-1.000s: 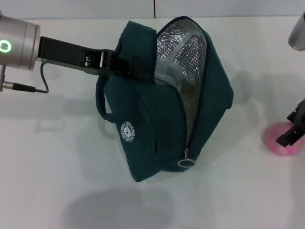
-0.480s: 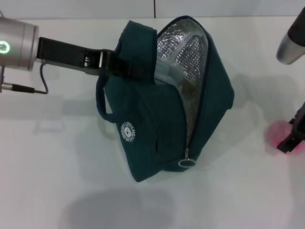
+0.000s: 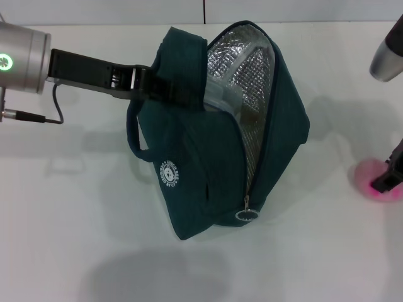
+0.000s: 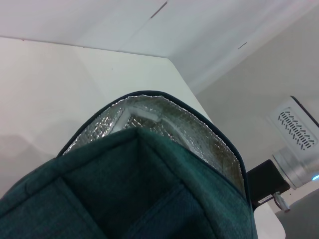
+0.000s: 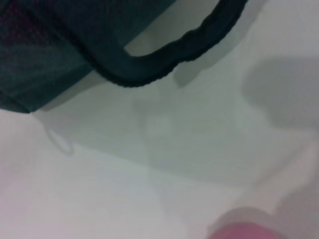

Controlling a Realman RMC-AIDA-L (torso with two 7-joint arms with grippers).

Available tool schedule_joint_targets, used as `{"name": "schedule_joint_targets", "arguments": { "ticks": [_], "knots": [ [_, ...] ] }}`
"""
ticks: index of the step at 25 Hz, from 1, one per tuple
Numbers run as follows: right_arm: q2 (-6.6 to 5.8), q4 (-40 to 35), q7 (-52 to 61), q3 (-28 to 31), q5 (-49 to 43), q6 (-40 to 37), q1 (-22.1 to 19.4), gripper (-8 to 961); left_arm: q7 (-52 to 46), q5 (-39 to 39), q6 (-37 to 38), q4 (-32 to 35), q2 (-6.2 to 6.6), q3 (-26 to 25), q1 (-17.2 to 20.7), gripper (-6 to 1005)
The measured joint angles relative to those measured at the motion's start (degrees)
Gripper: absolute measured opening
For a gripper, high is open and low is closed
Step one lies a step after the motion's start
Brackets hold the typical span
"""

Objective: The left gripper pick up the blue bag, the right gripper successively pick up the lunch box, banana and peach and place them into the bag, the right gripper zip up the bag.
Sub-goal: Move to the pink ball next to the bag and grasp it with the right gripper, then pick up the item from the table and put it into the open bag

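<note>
- The left claw is clamped on the blue bag's upper edge, holding it tilted on the white tabletop; bare surface lies to the bag's left and front.
- The bag's mouth gapes, foil showing — the lunch box sits inside.
- The right claw, at the frame's right edge, is on the peach; I cannot tell its finger state.

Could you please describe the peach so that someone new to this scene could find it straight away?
Start from the large blue bag held open in the middle of the white table by the left pincer. Look to the table's far right edge, beneath the right pincer. The peach is the small round pink thing there, the only pink item in sight.
</note>
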Motion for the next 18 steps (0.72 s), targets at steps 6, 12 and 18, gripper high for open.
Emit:
{"name": "schedule_joint_targets", "arguments": {
  "ticks": [6, 12, 18],
  "knots": [
    [-0.51, -3.3, 0.1, 9.0, 0.0, -0.4, -0.5, 344, 0.0, -0.4, 0.1, 0.0, 0.10, 0.2, 0.1, 35],
    [-1.24, -10.1, -1.0, 20.3, 4.9, -0.2, -2.2, 262, 0.2, -0.5, 0.1, 0.0, 0.20, 0.1, 0.3, 35],
    [-1.28, -13.5, -9.1, 27.7, 32.1, -0.1, -7.0, 231, 0.2, -0.6, 0.2, 0.0, 0.12, 0.2, 0.3, 36]
  ]
}}
